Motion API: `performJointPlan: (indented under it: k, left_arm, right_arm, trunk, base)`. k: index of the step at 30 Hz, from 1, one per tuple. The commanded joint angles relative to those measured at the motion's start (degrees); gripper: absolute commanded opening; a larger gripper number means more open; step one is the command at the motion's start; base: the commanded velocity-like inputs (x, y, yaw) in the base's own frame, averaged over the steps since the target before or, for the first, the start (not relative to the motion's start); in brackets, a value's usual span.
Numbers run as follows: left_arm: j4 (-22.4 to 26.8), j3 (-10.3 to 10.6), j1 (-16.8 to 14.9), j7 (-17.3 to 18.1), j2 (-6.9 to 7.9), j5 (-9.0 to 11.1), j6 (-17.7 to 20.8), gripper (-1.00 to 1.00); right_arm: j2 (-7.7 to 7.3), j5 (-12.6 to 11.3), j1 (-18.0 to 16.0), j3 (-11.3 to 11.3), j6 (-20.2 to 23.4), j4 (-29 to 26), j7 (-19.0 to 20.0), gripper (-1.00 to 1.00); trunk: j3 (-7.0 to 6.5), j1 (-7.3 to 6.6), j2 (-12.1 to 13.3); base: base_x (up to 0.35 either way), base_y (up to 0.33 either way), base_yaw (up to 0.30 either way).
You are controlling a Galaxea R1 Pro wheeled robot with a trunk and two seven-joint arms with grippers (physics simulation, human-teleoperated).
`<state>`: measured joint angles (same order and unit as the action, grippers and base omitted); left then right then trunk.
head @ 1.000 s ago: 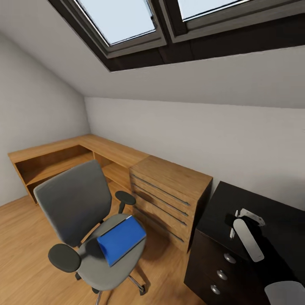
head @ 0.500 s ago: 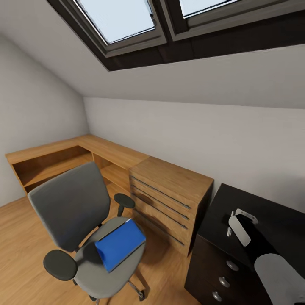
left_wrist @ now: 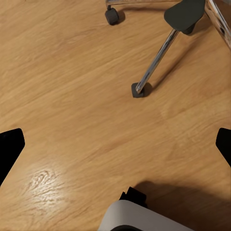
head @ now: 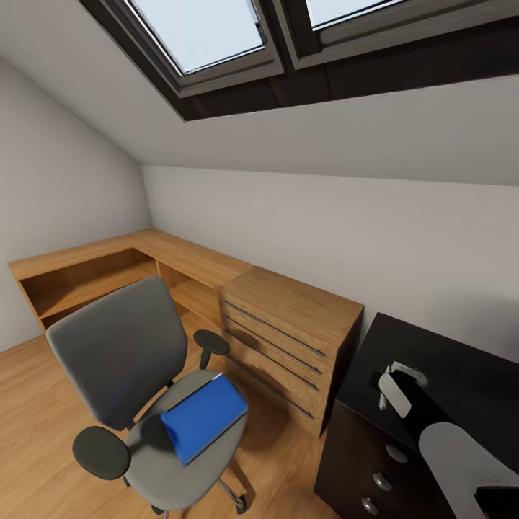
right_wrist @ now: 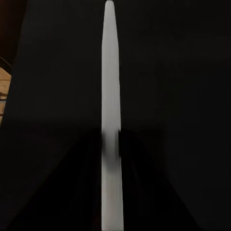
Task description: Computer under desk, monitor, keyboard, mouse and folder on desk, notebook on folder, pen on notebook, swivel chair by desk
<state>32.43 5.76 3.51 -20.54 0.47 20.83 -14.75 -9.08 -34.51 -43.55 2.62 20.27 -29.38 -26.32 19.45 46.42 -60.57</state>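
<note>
1. Since a second ago: right gripper [head: 393, 386] carried leftward over desk [head: 461, 375], nearer its chest-side edge.
2. Clamped on pen [right_wrist: 110, 115] (slim, upright in wrist view); left gripper spread wide, empty, above floor [left_wrist: 72, 96].
3. Folder [head: 204, 417] flat on swivel chair [head: 122, 346] seat, well apart from desk, not yet moved.

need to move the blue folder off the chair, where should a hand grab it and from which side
Grip the folder by the long edge facing the open front of the chair, coming in from the drawer chest side. It lies flat on the seat with its near edge set back from the front, so there is likely little room under that edge. The backrest and armrests block the other sides.
</note>
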Motion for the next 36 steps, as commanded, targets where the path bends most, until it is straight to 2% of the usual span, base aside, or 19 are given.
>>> performJointPlan:
  k: [1,6,10,17,25,36]
  left_arm:
    - [0.09,0.39,0.01,-0.41,0.05,0.45,-0.19,1.00]
    - [0.11,0.39,0.01,-0.41,0.05,0.44,-0.22,1.00]
    - [0.16,0.39,0.01,-0.39,0.05,0.44,-0.26,1.00]
    - [0.18,0.39,0.01,-0.38,0.11,0.44,-0.28,1.00]
    - [0.18,0.39,0.01,-0.40,0.14,0.44,-0.28,1.00]
    - [0.18,0.39,0.01,-0.46,0.14,0.46,-0.28,1.00]
  right_arm:
    - [0.15,-0.35,-0.45,0.27,0.15,0.67,-0.35,-1.00]
    - [1.23,-0.24,-2.45,0.28,-1.45,5.46,-0.32,-1.00]
    - [1.58,0.20,-2.95,0.28,-2.37,6.83,-0.31,-1.00]
    - [1.69,0.47,-3.11,0.28,-2.73,7.28,-0.31,-1.00]
    - [1.77,0.53,-3.12,0.28,-3.14,7.32,-0.34,-1.00]
    - [1.79,0.58,-3.12,0.36,-3.30,7.32,-0.39,-1.00]
  trunk:
    - [0.06,0.01,-0.04]
    - [0.06,0.01,-0.04]
    - [0.06,0.01,-0.04]
    - [0.06,0.01,-0.04]
    - [0.06,0.01,-0.04]
    - [0.06,0.01,-0.04]
  base:
    - [0.000,0.000,0.000]
    - [0.000,0.000,0.000]
    - [0.000,0.000,0.000]
    - [0.028,0.000,0.000]
    - [0.187,0.000,0.000]
    - [0.020,0.000,0.000]
